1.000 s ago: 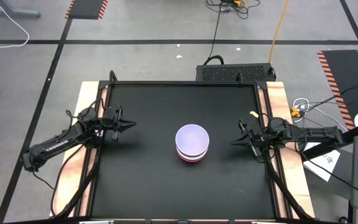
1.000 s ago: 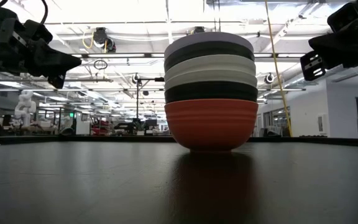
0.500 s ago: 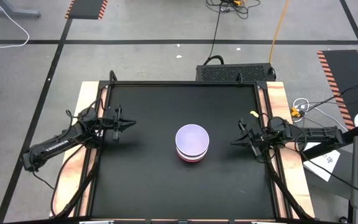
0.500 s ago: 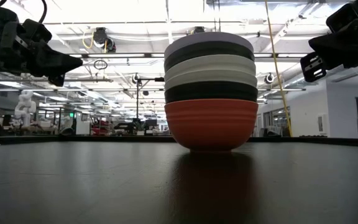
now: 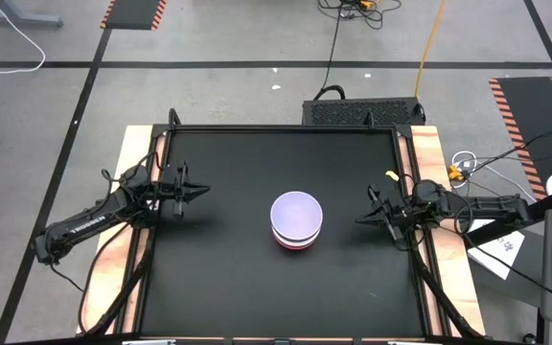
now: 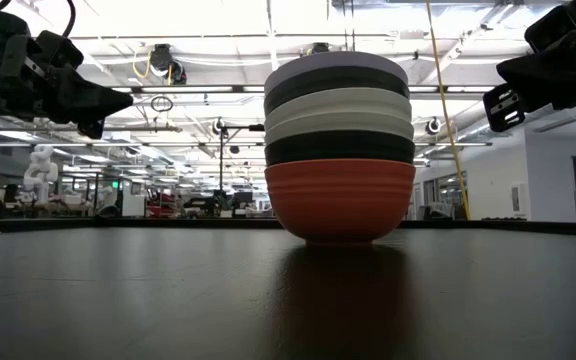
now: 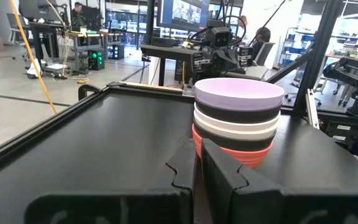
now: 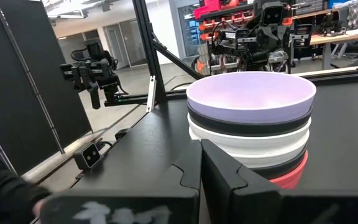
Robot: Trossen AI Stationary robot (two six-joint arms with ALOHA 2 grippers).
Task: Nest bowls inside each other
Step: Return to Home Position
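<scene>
The bowls [image 5: 296, 219] stand as one nested stack in the middle of the black table, red at the bottom resting on its base [image 6: 339, 238], then black, white ones, black, and pale lavender [image 8: 250, 93] on top. My left gripper [image 5: 205, 191] hovers shut above the table's left side, pointing level at the stack [image 7: 236, 121]. My right gripper [image 5: 358, 220] hovers shut at the table's right side, also pointing at the stack. Neither touches a bowl.
The black table top [image 5: 228, 278] lies inside a dark frame with wooden side boards [image 5: 429, 153]. A black box [image 5: 362, 112] sits behind the far edge. Cables and papers [image 5: 501, 251] lie on the floor to the right.
</scene>
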